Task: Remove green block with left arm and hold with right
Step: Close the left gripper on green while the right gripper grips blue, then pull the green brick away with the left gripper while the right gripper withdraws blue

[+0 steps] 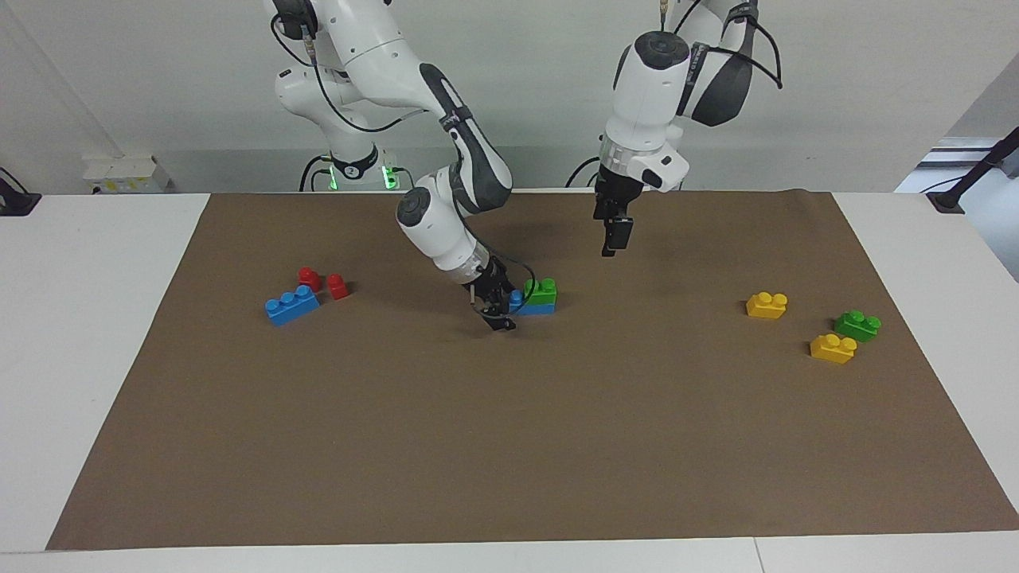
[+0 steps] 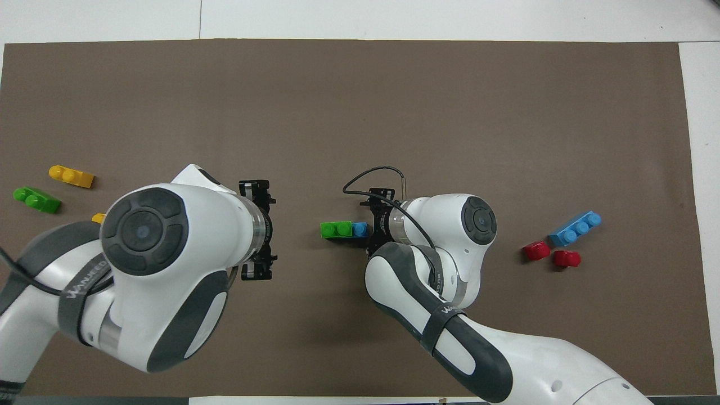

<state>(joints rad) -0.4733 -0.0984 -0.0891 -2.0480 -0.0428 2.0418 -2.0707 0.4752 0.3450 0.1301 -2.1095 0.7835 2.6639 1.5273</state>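
Note:
A green block [image 1: 544, 292] [image 2: 336, 229] sits stacked on a blue brick [image 1: 535, 309] [image 2: 360, 229] in the middle of the brown mat [image 1: 557, 446]. My right gripper [image 1: 497, 310] [image 2: 371, 225] is down at the mat, open, its fingers straddling the blue brick's bare end beside the green block. My left gripper [image 1: 617, 239] [image 2: 256, 230] hangs open over bare mat, apart from the stack toward the left arm's end, holding nothing. A second green block [image 1: 857, 325] [image 2: 36, 199] lies loose toward the left arm's end.
Two yellow bricks [image 1: 767, 305] [image 1: 833, 348] lie beside the loose green block; in the overhead view the left arm hides most of one. A blue three-stud brick [image 1: 291, 304] [image 2: 575, 228] and two red pieces [image 1: 309, 278] [image 1: 337, 286] lie toward the right arm's end.

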